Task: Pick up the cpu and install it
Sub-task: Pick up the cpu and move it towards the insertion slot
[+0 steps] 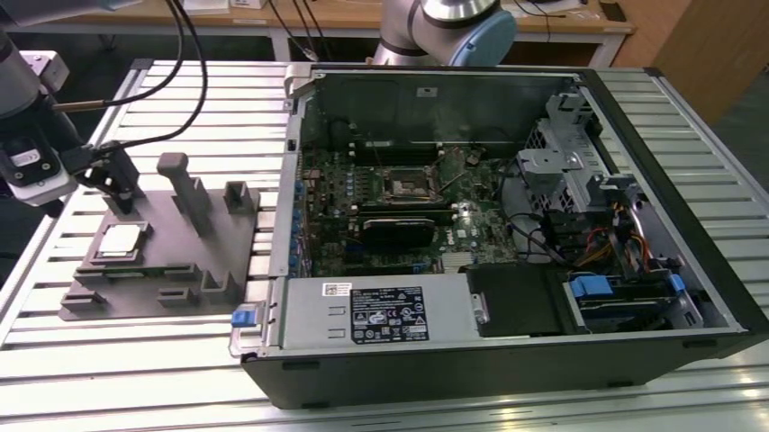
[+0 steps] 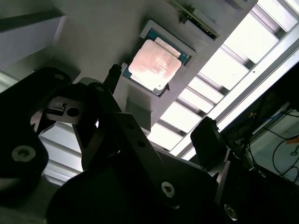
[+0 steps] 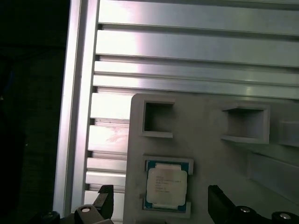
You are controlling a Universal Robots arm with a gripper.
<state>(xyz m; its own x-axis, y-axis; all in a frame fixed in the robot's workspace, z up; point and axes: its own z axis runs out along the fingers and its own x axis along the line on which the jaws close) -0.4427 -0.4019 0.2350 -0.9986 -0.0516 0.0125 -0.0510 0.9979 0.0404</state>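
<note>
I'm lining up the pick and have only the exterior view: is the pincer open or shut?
Observer: Open. In the first wrist view the pincer is spread wider than the cpu.
Operator: Is it gripping the chip?
Observer: No. In the second wrist view the cpu lies beyond the fingers, ungripped.
Operator: How is it seated?
Observer: Flat inside a raised square frame on the grey fixture, with a teal edge showing round its metal lid.
</note>
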